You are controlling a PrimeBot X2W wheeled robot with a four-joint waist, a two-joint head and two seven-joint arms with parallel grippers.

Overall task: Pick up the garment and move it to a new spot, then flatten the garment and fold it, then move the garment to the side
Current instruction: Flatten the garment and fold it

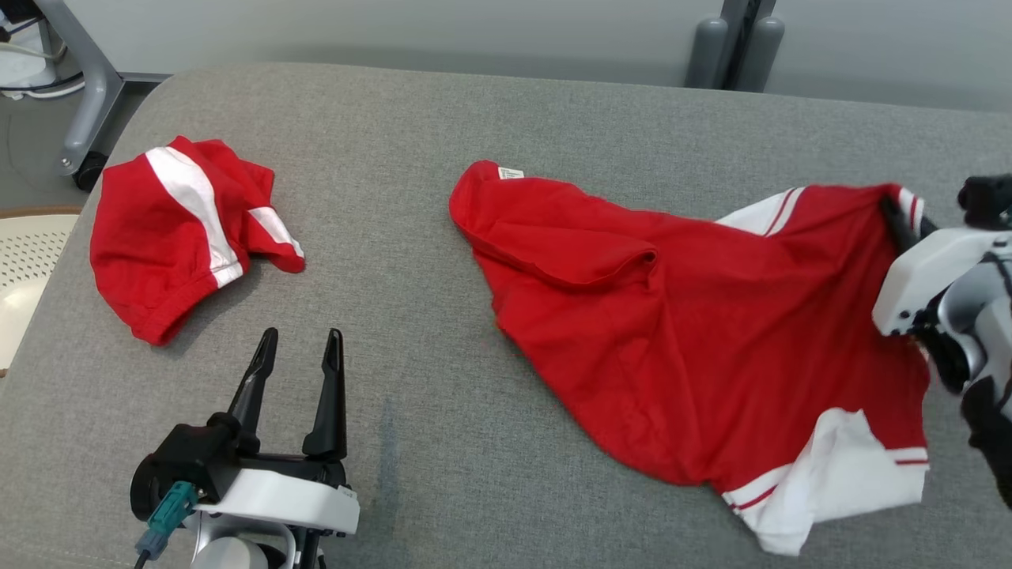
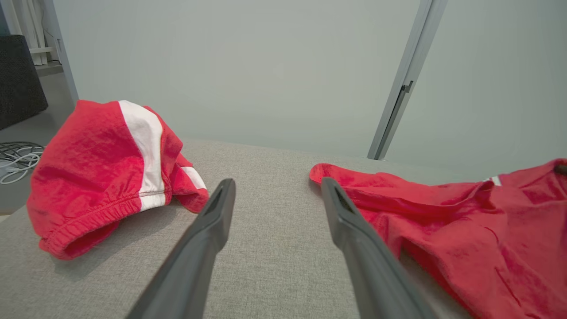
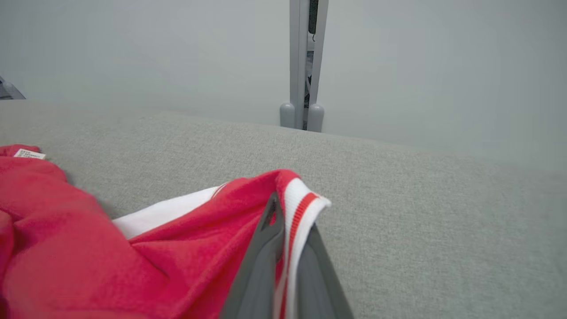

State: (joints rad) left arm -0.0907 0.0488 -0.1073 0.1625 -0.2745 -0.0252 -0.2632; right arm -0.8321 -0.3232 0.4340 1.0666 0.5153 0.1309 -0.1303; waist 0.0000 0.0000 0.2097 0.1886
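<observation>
Grey woven-fabric padded table (image 1: pixel 411 126), rounded far-left corner. Pale grey plain wall (image 1: pixel 395 32) behind it. Room floor at far left: one grey metal frame leg on a dark castor (image 1: pixel 85 103), one cream perforated plastic piece (image 1: pixel 32 253) and loose white and grey cables (image 2: pixel 15 157).

Count, left to right:
- Two red garments on the table, well apart.
- One bunched red short garment with white stripes and an elastic hem (image 1: pixel 158 237), left side.
- Left tool (image 1: pixel 301 340) near the front edge, low over bare fabric between the two garments, its two dark fingers spread wide, holding nothing.
- One red cotton shirt with white sleeves and red-striped trim (image 1: pixel 696 332), centre to right, crumpled but spread, lying on the table. One small white label (image 1: pixel 510 172) at its far-left tip.
- One grey upright metal post with two rounded feet (image 1: pixel 735 43) behind the far edge.
- Right tool (image 1: pixel 892 207) at the right edge, clamped on the shirt's striped sleeve cuff, which is lifted slightly.
</observation>
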